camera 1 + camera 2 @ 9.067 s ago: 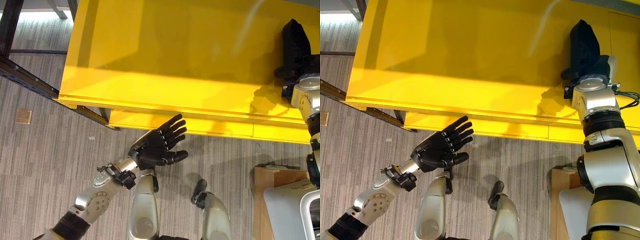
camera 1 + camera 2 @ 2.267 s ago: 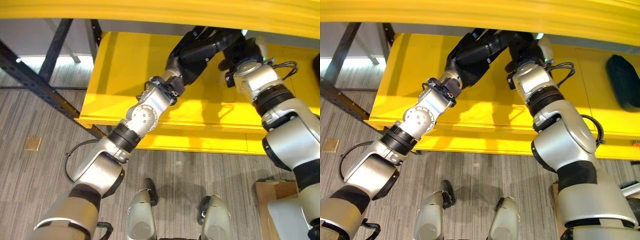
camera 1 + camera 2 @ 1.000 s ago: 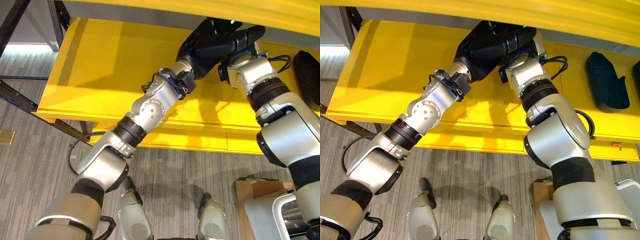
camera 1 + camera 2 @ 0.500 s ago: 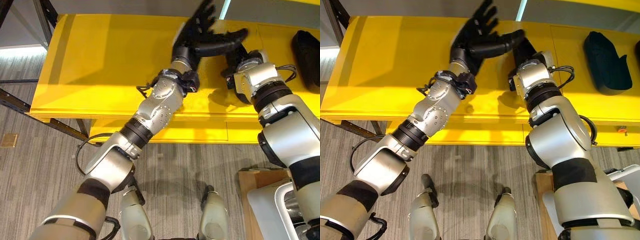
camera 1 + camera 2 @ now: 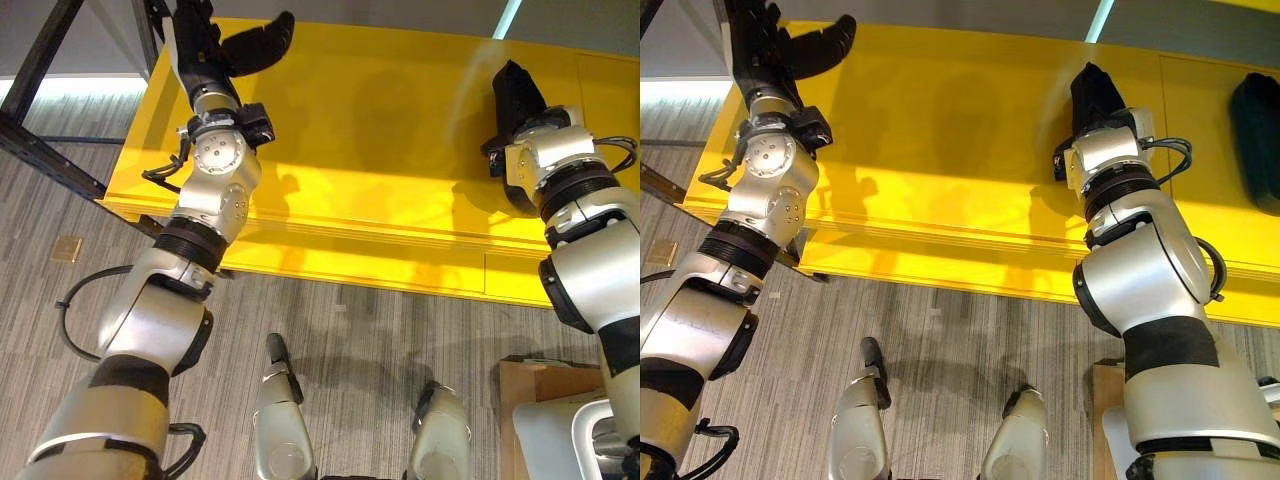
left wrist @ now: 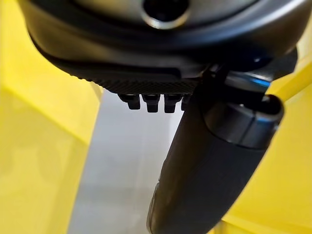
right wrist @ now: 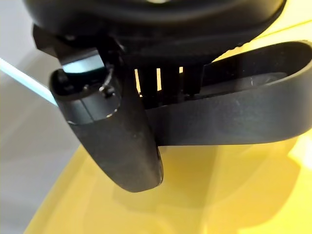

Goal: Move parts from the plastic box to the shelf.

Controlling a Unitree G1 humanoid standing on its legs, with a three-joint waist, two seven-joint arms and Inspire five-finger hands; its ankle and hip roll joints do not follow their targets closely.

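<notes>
Both hands over the yellow shelf (image 5: 380, 150): right hand (image 7: 146, 92) grips a black part (image 7: 234, 117), left hand (image 5: 215, 45) spread, empty

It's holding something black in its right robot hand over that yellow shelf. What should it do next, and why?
Probably set the part down on the shelf and open the right robot hand. Its thumb and fingers pinch the part over bare yellow surface, and another part already lies further right. The left robot hand is raised and open, off to the side.
</notes>
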